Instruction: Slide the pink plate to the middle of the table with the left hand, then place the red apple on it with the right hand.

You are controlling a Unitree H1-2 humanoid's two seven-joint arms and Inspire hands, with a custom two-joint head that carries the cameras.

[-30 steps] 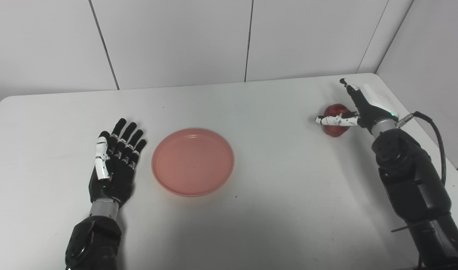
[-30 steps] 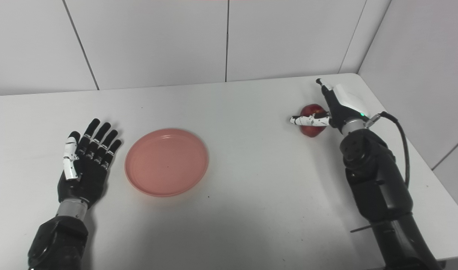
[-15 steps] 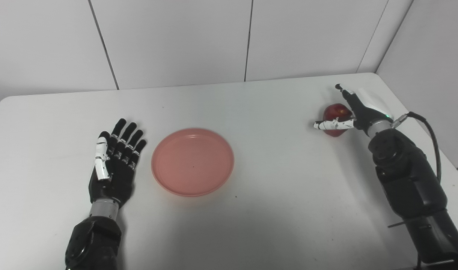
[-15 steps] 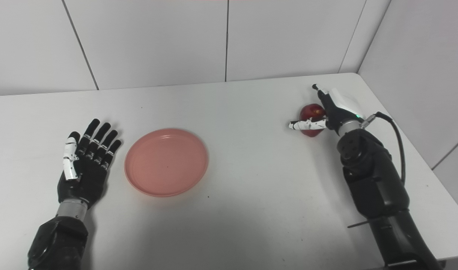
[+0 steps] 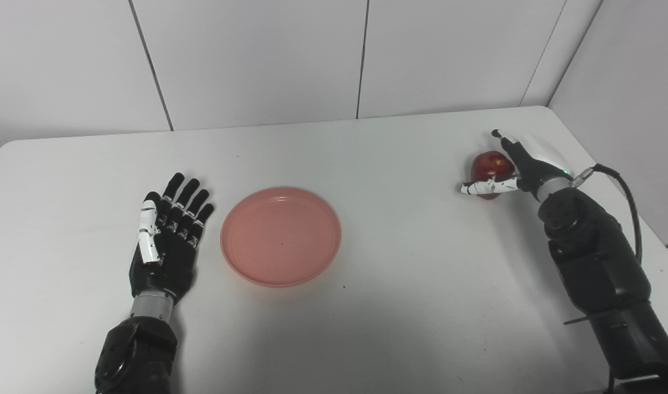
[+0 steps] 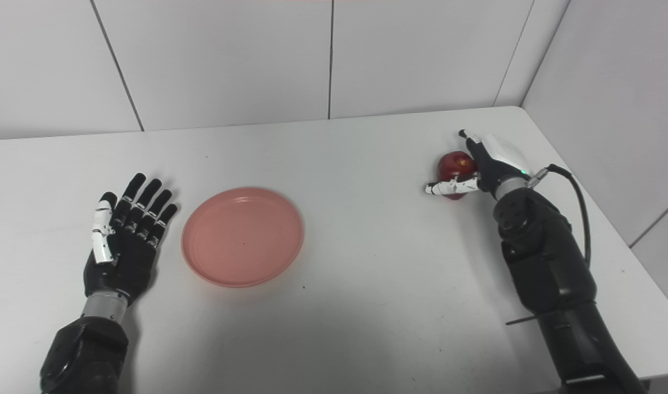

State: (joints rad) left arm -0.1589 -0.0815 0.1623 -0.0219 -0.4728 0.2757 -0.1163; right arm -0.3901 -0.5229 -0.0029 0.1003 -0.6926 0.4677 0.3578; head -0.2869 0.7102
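Apple (image 5: 488,166), round, firm and likely slick, sits cupped but unclamped in the spread right hand (image 5: 512,169) at the bench's two o'clock — wrap its widest girth.

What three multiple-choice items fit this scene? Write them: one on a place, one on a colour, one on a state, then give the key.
1. Where does the pink plate lie?
A. Just right of the left hand
B. Under the red apple
C. At the table's far right corner

2. What colour is the table?
A. Black
B. White
C. Green

3. How is the left hand?
A. Shut on the plate
B. Closed into a fist
C. Open, flat on the table

Key: 1 A, the plate sits beside the left hand, apart from it. 2 B, the bare top is white. 3 C, its fingers are spread and hold nothing, while the right hand is at the apple, thumb in front of it and fingers behind.
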